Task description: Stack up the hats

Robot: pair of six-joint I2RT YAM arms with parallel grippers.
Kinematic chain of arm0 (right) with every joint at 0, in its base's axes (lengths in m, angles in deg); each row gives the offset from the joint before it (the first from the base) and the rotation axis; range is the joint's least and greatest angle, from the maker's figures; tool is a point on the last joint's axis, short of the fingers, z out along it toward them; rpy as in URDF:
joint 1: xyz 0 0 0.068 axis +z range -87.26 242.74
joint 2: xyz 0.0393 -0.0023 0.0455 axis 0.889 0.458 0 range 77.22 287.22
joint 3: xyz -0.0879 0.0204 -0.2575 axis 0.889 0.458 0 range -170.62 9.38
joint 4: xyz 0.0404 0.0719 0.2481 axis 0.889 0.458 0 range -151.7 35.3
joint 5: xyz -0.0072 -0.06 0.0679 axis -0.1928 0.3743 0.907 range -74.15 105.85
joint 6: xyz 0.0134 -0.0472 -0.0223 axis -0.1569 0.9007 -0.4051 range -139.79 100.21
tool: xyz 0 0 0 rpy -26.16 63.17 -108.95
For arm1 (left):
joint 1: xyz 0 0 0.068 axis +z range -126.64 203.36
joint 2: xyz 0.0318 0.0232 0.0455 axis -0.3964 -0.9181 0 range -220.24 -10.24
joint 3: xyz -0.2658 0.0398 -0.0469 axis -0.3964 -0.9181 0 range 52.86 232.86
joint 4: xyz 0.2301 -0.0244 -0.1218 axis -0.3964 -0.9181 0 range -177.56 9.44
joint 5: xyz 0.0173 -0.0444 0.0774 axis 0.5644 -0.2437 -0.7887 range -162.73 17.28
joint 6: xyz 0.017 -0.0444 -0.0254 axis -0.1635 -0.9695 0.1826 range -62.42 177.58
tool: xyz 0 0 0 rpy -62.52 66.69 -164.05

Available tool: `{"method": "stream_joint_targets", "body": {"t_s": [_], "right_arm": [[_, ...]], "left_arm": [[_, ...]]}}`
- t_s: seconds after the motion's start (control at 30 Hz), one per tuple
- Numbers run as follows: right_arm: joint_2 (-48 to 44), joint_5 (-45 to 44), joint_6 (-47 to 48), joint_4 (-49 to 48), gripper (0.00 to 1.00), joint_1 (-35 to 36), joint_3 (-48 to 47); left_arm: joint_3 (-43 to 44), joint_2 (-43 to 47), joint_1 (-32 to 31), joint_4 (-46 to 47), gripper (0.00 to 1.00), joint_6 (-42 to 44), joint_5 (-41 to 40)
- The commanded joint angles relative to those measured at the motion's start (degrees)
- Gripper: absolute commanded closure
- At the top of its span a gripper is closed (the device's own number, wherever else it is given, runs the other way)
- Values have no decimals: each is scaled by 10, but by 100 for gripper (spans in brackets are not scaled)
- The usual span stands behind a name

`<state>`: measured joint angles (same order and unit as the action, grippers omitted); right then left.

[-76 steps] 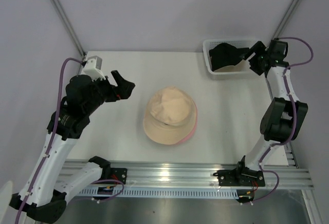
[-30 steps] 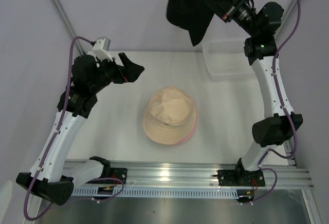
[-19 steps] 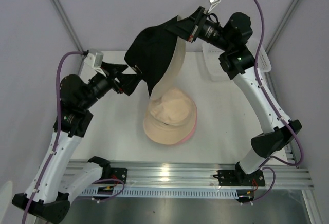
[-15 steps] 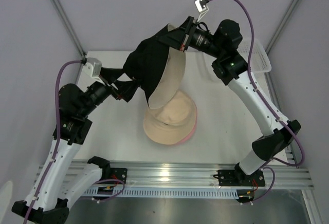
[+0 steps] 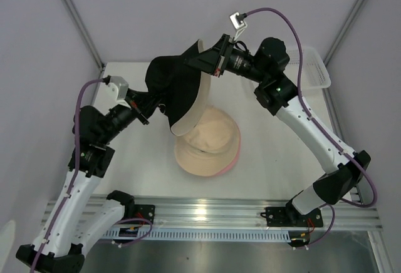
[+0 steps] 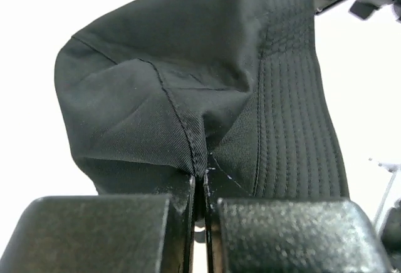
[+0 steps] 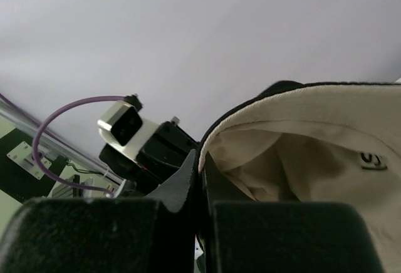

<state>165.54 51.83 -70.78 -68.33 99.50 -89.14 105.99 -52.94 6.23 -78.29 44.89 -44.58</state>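
The black fabric bucket hat with beige lining (image 5: 177,85) hangs at upper centre, above the beige-and-pink bucket hat (image 5: 207,144) on the white worktop (image 5: 276,135). The left claw (image 6: 199,191) and right claw (image 7: 200,185) each pinch its fabric. The opening is best held spread, centred over the lower crown, then lowered level.

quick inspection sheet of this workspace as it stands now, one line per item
surface: white table, one hat lying on it
job's things: black hat, cream lining showing, held up over the beige-and-pink hat; contact between them unclear
clutter: white mesh basket at the far right corner
pincers: left pincer shut on the black hat's crown seam; right pincer shut on its brim
cables: purple cable arcs over the right arm; left arm's cable loops at its side
surroundings: grey walls; metal rail along the near edge
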Motion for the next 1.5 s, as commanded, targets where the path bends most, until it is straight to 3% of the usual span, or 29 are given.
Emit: {"method": "stream_joint_targets", "body": {"t_s": [0.0,0.23,0.43,0.6,0.8,0.97,1.1,1.3,1.4,1.43,1.47], "right_arm": [[-39,-8,4,-33,100,4,13],[-102,-38,30,-14,100,4,102],[-204,-101,88,58,100,4,239],[-311,-181,124,147,100,-1,359],[-391,-162,83,118,100,-49,525],[-406,-169,91,149,100,-80,534],[-434,-170,97,185,100,-138,562],[-493,-137,75,205,100,-176,662],[-511,-134,69,214,100,-176,691],[-510,-131,66,212,100,-176,699],[-500,-129,65,210,100,-177,710]], "left_arm": [[79,31,4,-72,99,91,-59],[229,42,4,-234,99,259,-65],[186,48,-27,-254,99,255,33],[95,36,-187,-264,99,290,-98],[116,6,-231,-271,99,307,-179],[145,-33,-275,-275,99,318,-191],[134,-105,-367,-277,99,320,-250],[67,-101,-428,-251,99,241,-255],[32,-60,-428,-241,85,203,-292],[26,-47,-428,-238,59,192,-311],[25,-22,-428,-232,49,161,-353]]}}
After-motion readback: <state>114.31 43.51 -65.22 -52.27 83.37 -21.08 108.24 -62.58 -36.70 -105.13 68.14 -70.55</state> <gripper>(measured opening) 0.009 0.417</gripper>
